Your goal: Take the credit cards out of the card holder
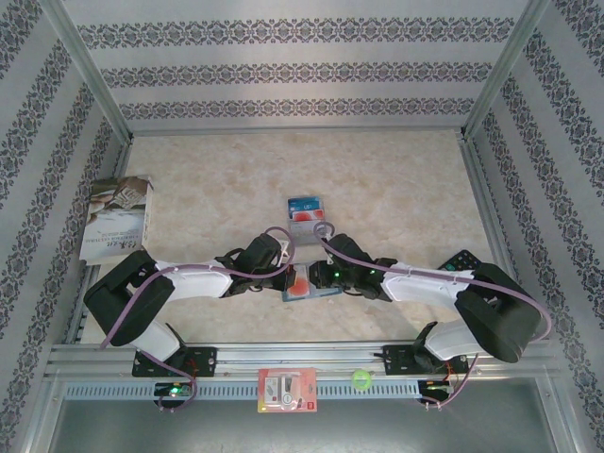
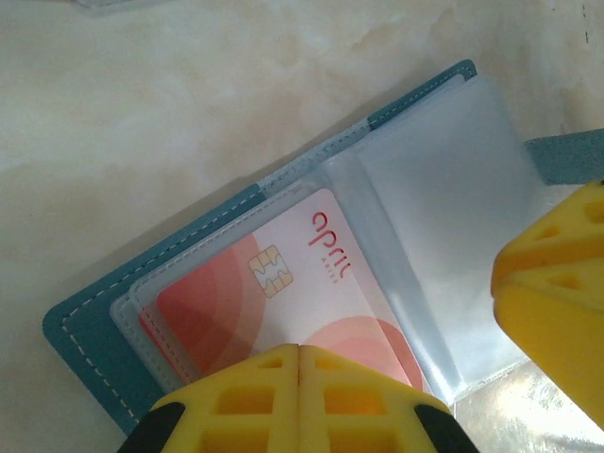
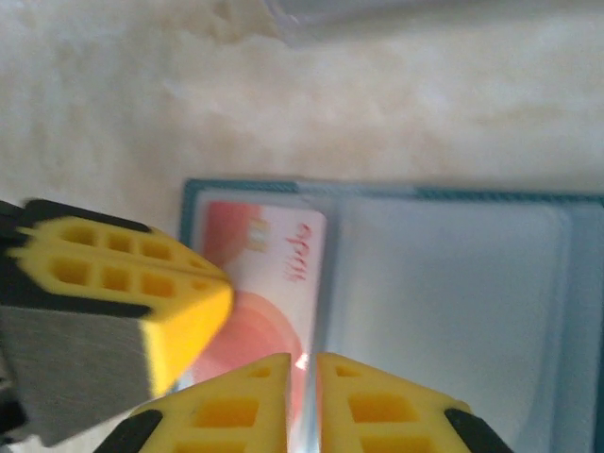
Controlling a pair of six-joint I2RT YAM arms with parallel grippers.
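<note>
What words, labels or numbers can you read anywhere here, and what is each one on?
"april": on the red-and-white card in the card holder; the tiny line beneath is too small to read.
Pale book: cover print too small to read.
Red-and-white packet: print too small.
Blue card: marks too small.

The card holder (image 2: 90,326) is teal with pale edge stitching and clear pockets. The credit card (image 2: 311,283) is white with coral-red curved bands, red lettering and a gold chip. The worktop (image 1: 396,179) is cream, faintly marbled.
</note>
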